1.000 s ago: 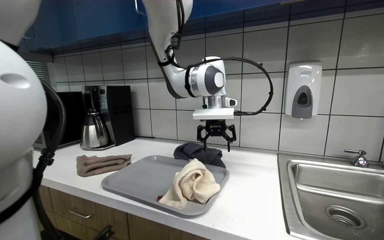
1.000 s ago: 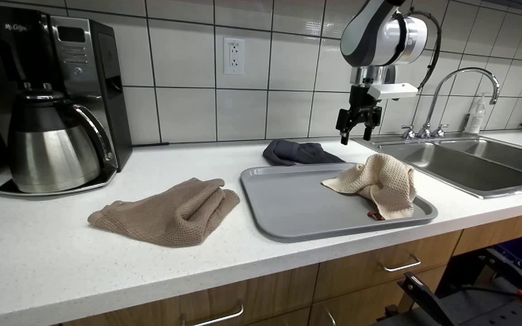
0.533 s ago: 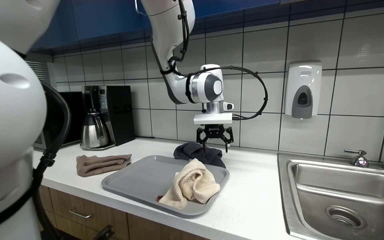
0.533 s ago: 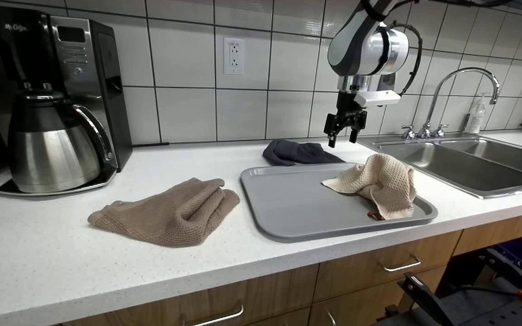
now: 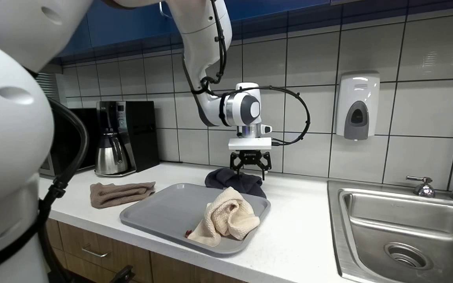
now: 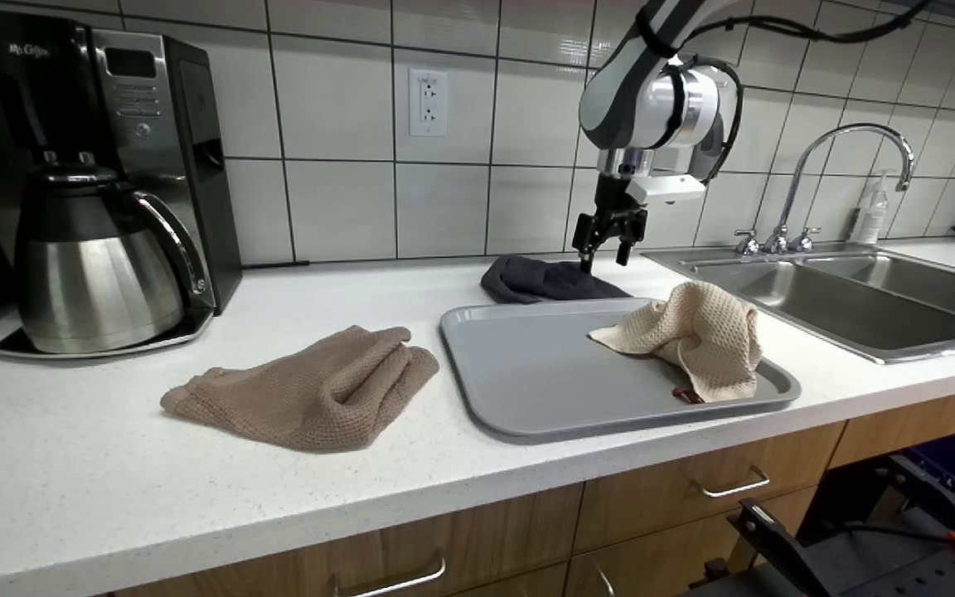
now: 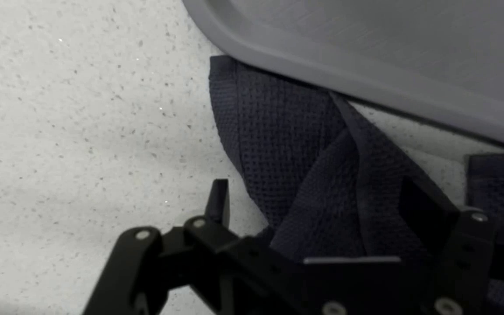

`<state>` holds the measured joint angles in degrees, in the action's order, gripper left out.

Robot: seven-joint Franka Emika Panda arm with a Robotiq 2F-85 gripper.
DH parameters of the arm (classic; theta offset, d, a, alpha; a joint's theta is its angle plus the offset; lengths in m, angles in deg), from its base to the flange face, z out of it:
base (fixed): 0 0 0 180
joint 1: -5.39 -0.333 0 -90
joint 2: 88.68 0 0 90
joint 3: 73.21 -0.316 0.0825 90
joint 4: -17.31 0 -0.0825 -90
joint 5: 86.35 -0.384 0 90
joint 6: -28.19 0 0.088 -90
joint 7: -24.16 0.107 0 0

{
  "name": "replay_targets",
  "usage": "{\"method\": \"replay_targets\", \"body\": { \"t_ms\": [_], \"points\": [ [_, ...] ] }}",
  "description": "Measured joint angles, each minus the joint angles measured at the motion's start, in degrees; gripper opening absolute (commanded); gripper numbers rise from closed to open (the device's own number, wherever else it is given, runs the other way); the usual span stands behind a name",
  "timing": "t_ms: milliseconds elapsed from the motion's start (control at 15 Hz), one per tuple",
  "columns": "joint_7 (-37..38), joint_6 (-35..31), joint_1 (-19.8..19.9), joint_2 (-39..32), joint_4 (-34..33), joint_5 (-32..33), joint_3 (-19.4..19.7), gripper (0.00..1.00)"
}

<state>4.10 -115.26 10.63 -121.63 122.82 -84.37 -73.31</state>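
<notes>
My gripper [image 5: 251,175] is open, with nothing between its fingers, and hangs over the dark navy cloth [image 5: 219,179] behind the tray. In the wrist view, folds of that cloth [image 7: 278,131] lie below and between the widely parted fingers; the left finger [image 7: 218,201] is over bare counter. Whether a fingertip touches the cloth I cannot tell. The grey tray [image 6: 527,381] stands in front, its rim lying against or over one cloth corner. On the tray's sink-side end sits a crumpled cream cloth [image 6: 714,340] with a small red bit [image 6: 687,395] at its edge.
A brown cloth [image 6: 312,394] lies on the counter beside the tray, toward the coffee maker [image 6: 104,240]. The steel sink [image 5: 340,236] is on the opposite side. Behind the gripper rises a tiled wall [image 5: 309,153] with a soap dispenser [image 5: 358,106].
The open gripper has come down and shifted slightly toward the coffee maker side, nearing the navy cloth. The cloths and tray have stayed put.
</notes>
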Motion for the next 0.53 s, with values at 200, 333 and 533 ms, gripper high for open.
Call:
{"method": "replay_targets", "body": {
  "t_ms": [200, 333, 533],
  "points": [
    [0.00, 0.00, 0.02, -2.23, -2.40, -0.58, -0.48, 1.00],
    [0.18, -0.08, 0.02, -3.61, -3.83, -0.59, -0.67, 1.00],
    [0.75, -0.92, -0.06, -5.96, -6.11, -0.58, -0.76, 1.00]
  ]
}}
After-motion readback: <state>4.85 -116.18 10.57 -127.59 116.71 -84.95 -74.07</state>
